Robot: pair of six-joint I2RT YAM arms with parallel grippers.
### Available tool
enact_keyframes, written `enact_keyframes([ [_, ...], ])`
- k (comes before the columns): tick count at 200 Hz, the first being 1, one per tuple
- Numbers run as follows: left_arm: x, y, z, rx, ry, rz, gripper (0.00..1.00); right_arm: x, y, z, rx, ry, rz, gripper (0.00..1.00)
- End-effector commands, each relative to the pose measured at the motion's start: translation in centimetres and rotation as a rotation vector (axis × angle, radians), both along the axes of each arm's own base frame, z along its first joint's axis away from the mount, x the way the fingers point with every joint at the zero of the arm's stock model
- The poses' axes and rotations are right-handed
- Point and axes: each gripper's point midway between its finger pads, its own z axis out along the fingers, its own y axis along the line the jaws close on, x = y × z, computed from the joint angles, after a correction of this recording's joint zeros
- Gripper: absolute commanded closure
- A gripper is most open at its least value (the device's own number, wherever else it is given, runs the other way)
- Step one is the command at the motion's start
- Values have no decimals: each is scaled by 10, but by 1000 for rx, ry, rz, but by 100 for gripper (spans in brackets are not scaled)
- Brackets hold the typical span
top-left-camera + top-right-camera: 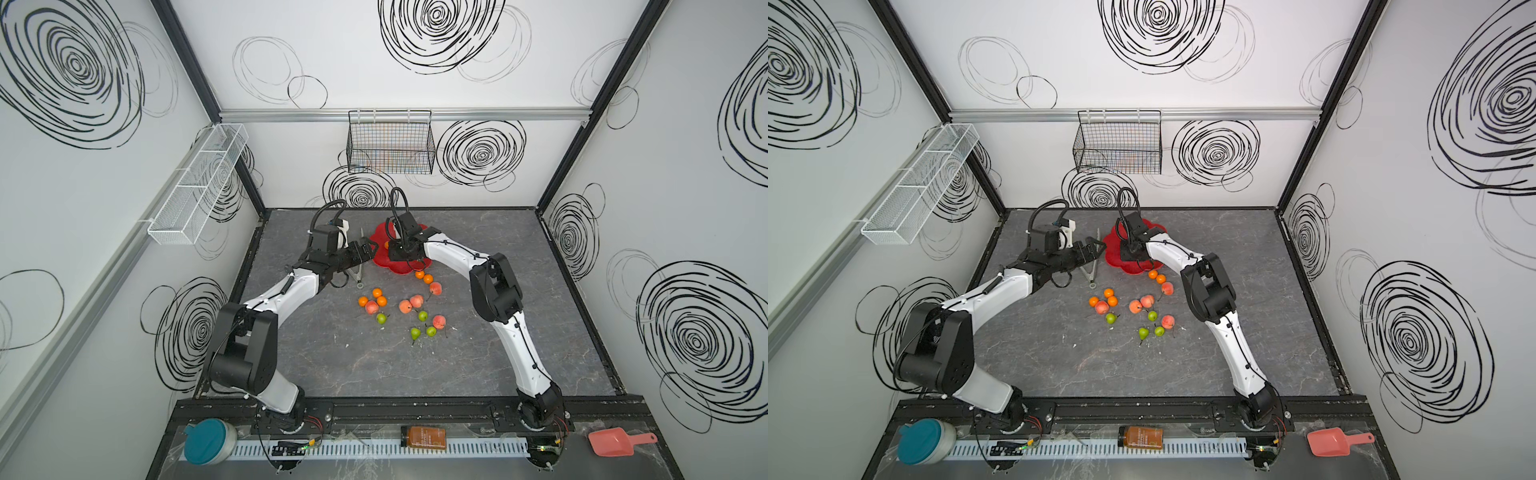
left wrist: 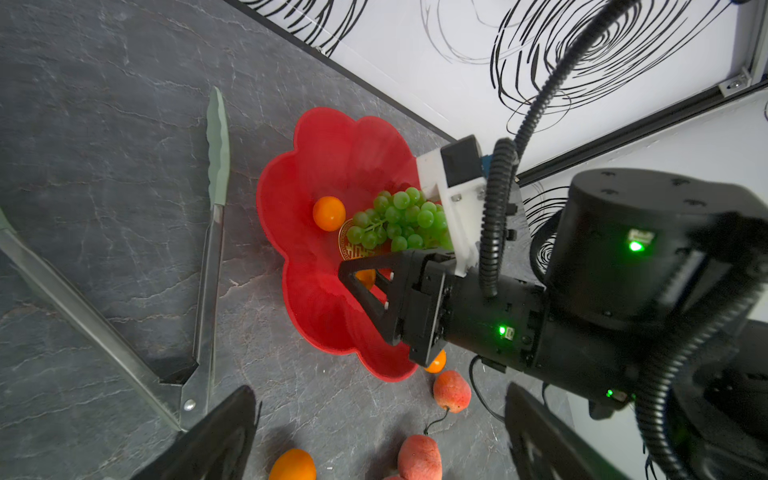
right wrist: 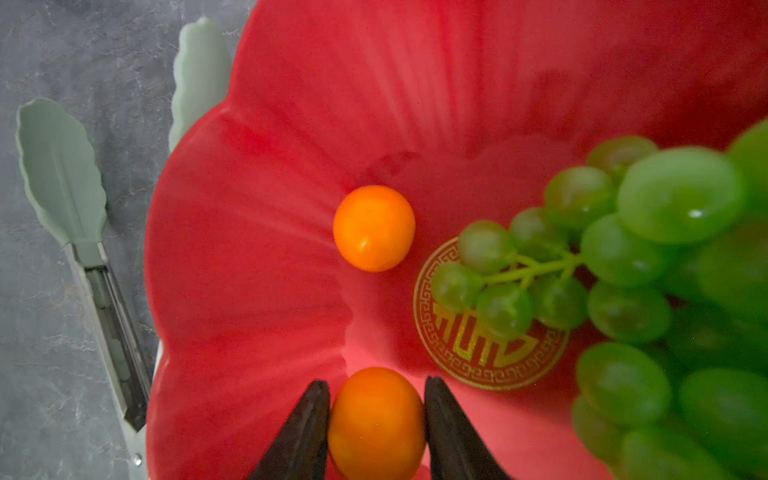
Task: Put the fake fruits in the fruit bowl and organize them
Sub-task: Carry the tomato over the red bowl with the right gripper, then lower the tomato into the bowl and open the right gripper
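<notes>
Right claw (image 3: 377,401) opening around tangerine (image 3: 376,432) low inside fruit bowl (image 3: 257,291), near gold mark (image 3: 490,357), apart from loose tangerine (image 3: 374,228). Contact with bowl floor unclear. Likely aim: group tangerines on side left free by grapes (image 3: 623,257). Fruit between fingers round, no axis to mind. Grapes lie on side, long axis from centre mark toward bowl wall, narrow end over mark. Left claw (image 2: 378,386) spread, empty, near bowl rim. Peaches (image 1: 435,287), pears (image 1: 414,332) lie on worktop (image 1: 332,365).

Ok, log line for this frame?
right gripper: opening around tangerine, over fruit bowl | left gripper: open, empty, beside bowl | bowl holds: grapes, loose tangerine | table: other fruits
</notes>
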Motion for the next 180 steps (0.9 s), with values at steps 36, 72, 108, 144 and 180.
enact_keyframes([
  [36,8,3,-1,-18,8,5,4,2,-3,-7,14,44,-7,56],
  [72,10,12,1,-8,10,27,4,-1,-7,-1,13,47,10,51],
  [108,11,16,7,-22,1,22,4,1,-6,25,41,13,28,47],
  [144,5,8,23,-47,-53,-23,4,-5,-13,66,53,-51,48,43],
  [180,-7,-21,42,-28,-134,-118,4,-25,-32,98,73,-127,72,41],
])
